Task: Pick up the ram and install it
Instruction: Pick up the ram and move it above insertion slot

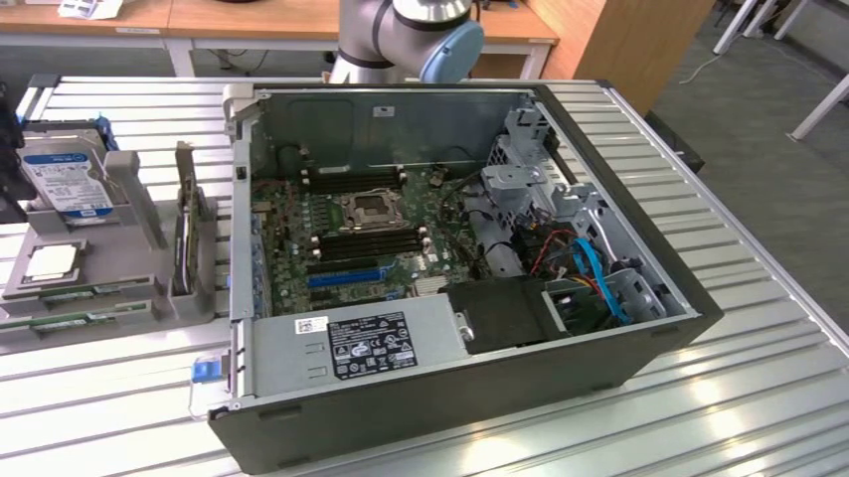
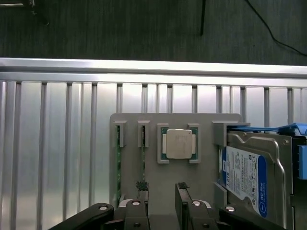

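Note:
Two ram sticks stand on edge in slots of a grey holder (image 2: 192,127); I see them as thin green strips, one (image 2: 143,160) nearer the processor and one (image 2: 117,163) further out. In the exterior view the same ram sticks (image 1: 80,291) lie at the holder's near side, at the exterior view's left. My gripper (image 2: 161,187) hovers open above the holder, nothing between its black fingertips (image 2: 181,188). One fingertip is over the end of the inner ram stick. The open computer case (image 1: 623,328) shows its motherboard with long black memory slots (image 1: 372,238).
A square silver processor (image 2: 179,143) sits in the holder beside the ram. A hard drive (image 2: 247,177) with a blue-white label stands at the holder's other end. A second grey stand (image 1: 190,238) holds upright boards between holder and case. The slatted metal table (image 1: 743,298) carries everything.

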`<state>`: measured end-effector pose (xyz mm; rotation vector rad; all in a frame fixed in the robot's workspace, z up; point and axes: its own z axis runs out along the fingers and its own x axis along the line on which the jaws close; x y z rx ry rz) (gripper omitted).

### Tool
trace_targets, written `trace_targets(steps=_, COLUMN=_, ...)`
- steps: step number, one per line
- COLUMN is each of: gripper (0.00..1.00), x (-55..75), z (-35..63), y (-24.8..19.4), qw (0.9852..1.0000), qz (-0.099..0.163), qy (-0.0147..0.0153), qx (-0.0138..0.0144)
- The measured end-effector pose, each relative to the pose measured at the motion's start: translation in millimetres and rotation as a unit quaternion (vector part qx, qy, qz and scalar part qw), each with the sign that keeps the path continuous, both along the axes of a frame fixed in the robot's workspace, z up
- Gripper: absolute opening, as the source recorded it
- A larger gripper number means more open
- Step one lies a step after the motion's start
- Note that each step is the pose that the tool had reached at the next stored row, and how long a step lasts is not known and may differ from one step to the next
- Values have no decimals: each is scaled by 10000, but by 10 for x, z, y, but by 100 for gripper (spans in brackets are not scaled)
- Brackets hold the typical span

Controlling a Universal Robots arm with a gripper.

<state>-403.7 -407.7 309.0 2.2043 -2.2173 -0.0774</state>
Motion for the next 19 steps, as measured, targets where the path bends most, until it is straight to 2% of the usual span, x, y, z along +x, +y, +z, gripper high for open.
trace_targets(steps=3, gripper=35, x=0, z=-95, y=-3, qw=10000, qz=0, qy=0, qx=0)
trace_targets(steps=19, gripper=35, x=0, z=-387, y=-13, qw=10000, qz=0, qy=0, qx=0)
